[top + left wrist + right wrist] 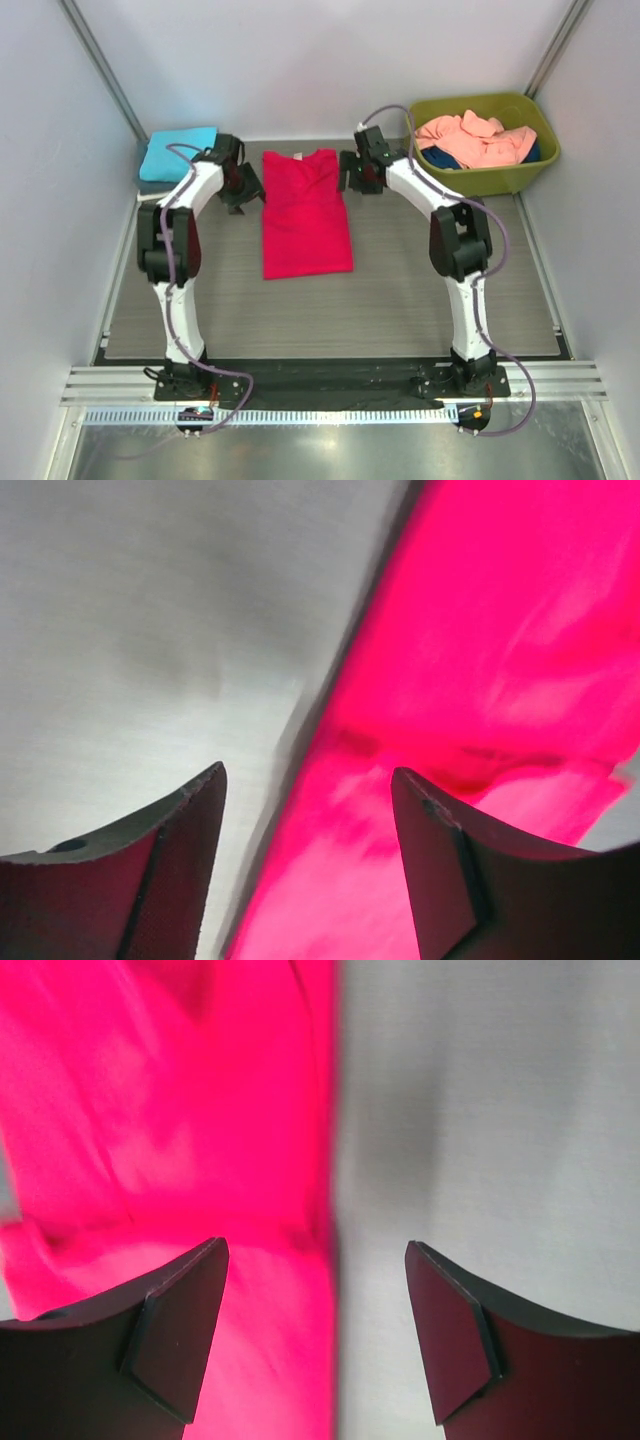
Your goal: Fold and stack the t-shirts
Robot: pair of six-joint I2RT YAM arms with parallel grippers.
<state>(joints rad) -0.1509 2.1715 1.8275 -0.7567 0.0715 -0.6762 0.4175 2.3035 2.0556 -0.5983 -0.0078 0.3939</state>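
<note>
Crimson-pink cloth, a t-shirt [305,215] folded into a long narrow rectangle, lies flat at the middle of the grey table mat [400,310], its collar end towards the far wall. The left gripper [243,190] sits just beside its left edge and the right gripper [352,172] just beside its right edge, each with fingers spread wide, grasping nothing, straddling the shirt's border. A folded turquoise t-shirt [178,152] rests in the far left corner, while a crumpled salmon-pink t-shirt [475,140] and some dark blue cloth [533,152] lie in the olive-green plastic tub [500,178] at the far right.
</note>
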